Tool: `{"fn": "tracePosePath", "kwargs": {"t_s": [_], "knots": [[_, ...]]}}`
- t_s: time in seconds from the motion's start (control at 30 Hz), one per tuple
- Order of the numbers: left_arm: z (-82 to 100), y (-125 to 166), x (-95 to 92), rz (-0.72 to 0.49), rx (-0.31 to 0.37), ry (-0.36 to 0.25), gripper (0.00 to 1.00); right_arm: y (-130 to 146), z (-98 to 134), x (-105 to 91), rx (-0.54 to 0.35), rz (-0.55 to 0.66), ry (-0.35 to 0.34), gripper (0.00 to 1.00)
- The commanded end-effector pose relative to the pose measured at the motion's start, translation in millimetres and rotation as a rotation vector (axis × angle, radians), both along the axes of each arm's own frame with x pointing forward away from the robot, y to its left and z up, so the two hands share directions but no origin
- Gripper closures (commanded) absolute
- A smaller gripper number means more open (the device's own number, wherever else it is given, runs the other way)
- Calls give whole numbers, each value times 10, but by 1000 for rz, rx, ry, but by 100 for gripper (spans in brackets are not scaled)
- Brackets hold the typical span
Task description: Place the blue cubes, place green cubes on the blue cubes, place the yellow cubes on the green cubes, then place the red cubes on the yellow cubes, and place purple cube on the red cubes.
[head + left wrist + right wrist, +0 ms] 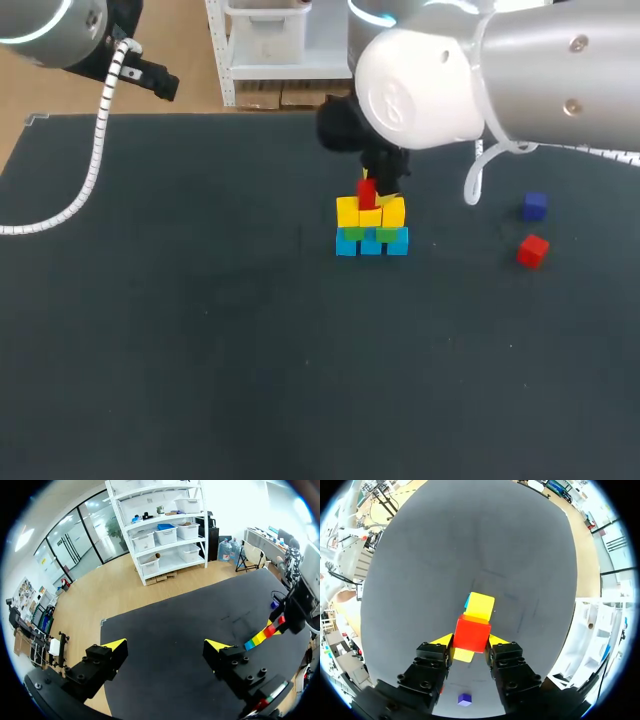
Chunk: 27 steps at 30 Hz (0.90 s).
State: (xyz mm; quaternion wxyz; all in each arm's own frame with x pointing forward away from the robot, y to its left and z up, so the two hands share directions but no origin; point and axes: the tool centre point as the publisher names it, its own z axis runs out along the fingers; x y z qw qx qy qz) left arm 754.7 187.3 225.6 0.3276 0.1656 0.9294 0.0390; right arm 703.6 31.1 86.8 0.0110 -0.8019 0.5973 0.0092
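Note:
A stack stands mid-table: blue cubes [371, 244] at the bottom, green cubes [383, 234] on them, yellow cubes [370, 212] on top. My right gripper [376, 186] is directly over the stack, shut on a red cube [472, 634], which is at the yellow layer's top. Whether it rests on it I cannot tell. A yellow cube [480, 605] shows just ahead of the fingers. A purple cube [534, 206] and a second red cube [532, 250] lie loose to the right. My left gripper [166, 647] hangs open and empty, high over the table's far left; from there the stack [259, 637] is far off.
The dark table [200, 330] runs bare across its left half and front. My right arm's large white joint [420, 85] hangs over the far middle and hides the table behind the stack. A white coiled cable [95, 160] hangs from my left arm.

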Motion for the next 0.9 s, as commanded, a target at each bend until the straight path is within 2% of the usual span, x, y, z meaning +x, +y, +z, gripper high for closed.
{"fn": "tracePosePath", "kwargs": {"t_s": [0.03,0.5,0.9], "knots": [[4,9,-5,-2,0,1,0,53,-9,37,-1,7,4,64],[4,9,-5,-2,0,1,0,126,16,52,-7,27,1,65],[4,9,-5,-2,0,1,0,120,10,-10,-13,23,7,63]]}}
